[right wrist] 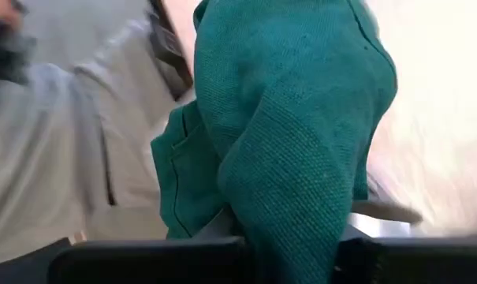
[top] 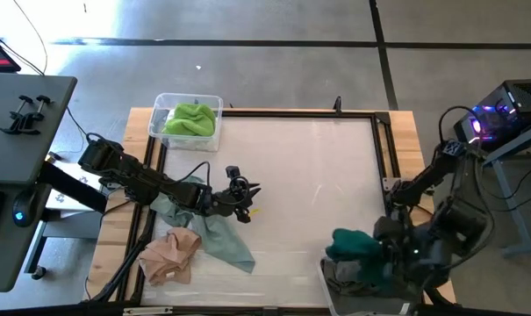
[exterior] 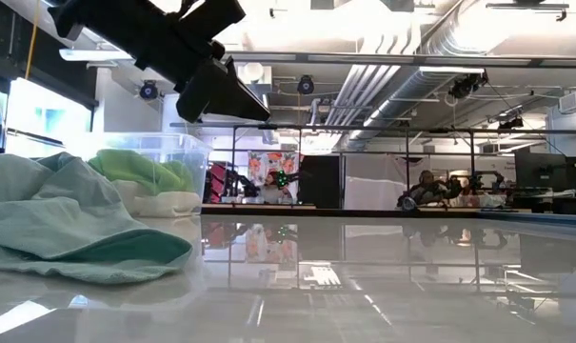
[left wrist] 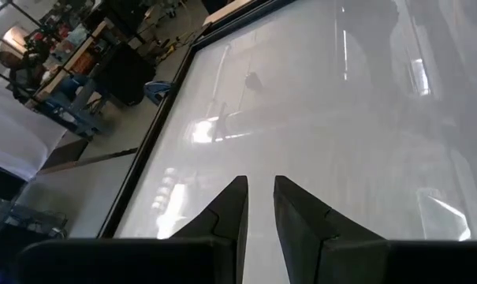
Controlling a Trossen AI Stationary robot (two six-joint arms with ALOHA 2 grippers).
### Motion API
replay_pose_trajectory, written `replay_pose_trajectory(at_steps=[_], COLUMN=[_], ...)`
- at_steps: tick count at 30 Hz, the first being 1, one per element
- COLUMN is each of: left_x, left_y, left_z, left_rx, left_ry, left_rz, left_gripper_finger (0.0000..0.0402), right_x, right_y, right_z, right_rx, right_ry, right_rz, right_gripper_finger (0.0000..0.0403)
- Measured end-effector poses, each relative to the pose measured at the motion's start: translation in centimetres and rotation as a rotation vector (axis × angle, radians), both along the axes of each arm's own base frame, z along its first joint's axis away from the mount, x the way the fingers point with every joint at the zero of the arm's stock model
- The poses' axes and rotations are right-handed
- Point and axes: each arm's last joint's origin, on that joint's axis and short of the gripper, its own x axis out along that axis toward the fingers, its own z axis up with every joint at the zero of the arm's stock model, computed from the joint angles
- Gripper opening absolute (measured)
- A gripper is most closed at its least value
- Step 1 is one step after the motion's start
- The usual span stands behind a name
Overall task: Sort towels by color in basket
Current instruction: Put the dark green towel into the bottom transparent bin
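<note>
My right gripper (right wrist: 289, 252) is shut on the dark teal towel (top: 355, 245), above a basket (top: 328, 290) at the table's near right corner. A grey towel (top: 348, 274) lies inside the basket. My left gripper (left wrist: 258, 197) hovers over the table's left half with a narrow gap between its fingers and nothing in it. A pale mint towel (top: 214, 235) is spread under that arm, and a peach towel (top: 170, 254) lies crumpled by the near left edge. A lime green towel (top: 192, 118) rests in a clear bin (top: 160, 104) at the far left. My right gripper pinches a bunched fold of the dark teal towel (right wrist: 289, 209) between its two fingers, which slant steeply downward. Several layers are gathered there. The towel hangs in a loose lump, lifted clear over the basket's far left part.
The wide glossy middle and far right of the table (top: 318, 167) hold nothing. A dark frame (top: 383, 149) runs along the table's edges. Equipment with lights (top: 502, 114) stands beyond the right edge. In the low view the mint towel (exterior: 69, 229) lies in front of the clear bin (exterior: 154, 167).
</note>
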Motion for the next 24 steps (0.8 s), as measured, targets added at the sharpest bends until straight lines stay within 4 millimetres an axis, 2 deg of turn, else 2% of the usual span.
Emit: replay_pose_trajectory(at_steps=[5,12,18,21,24], left_x=[0.1,0.2,0.2,0.2,0.2], left_y=[0.0,0.1,0.1,0.1,0.1], left_z=[0.3,0.3,0.3,0.3,0.3], left_rx=[-0.003,0.0,0.0,0.0,0.004], left_ry=[-0.028,-0.034,-0.034,-0.032,-0.03], left_rz=[-0.003,0.0,-0.001,-0.003,-0.005], left_gripper_finger=[0.005,0.005,0.005,0.005,0.005], right_x=[0.6,2.0,1.6,1.2,1.1], right_y=[1.6,3.5,3.4,2.7,2.5], right_z=[-3.6,-10.0,-15.7,-17.6,-18.6], right_rx=[0.071,0.156,0.181,0.167,0.176], right_ry=[0.152,0.152,0.234,0.29,0.3], right_rz=[-0.014,0.06,0.044,-0.045,-0.073], right_gripper_finger=[0.0012,0.0012,0.0013,0.0034,0.0081])
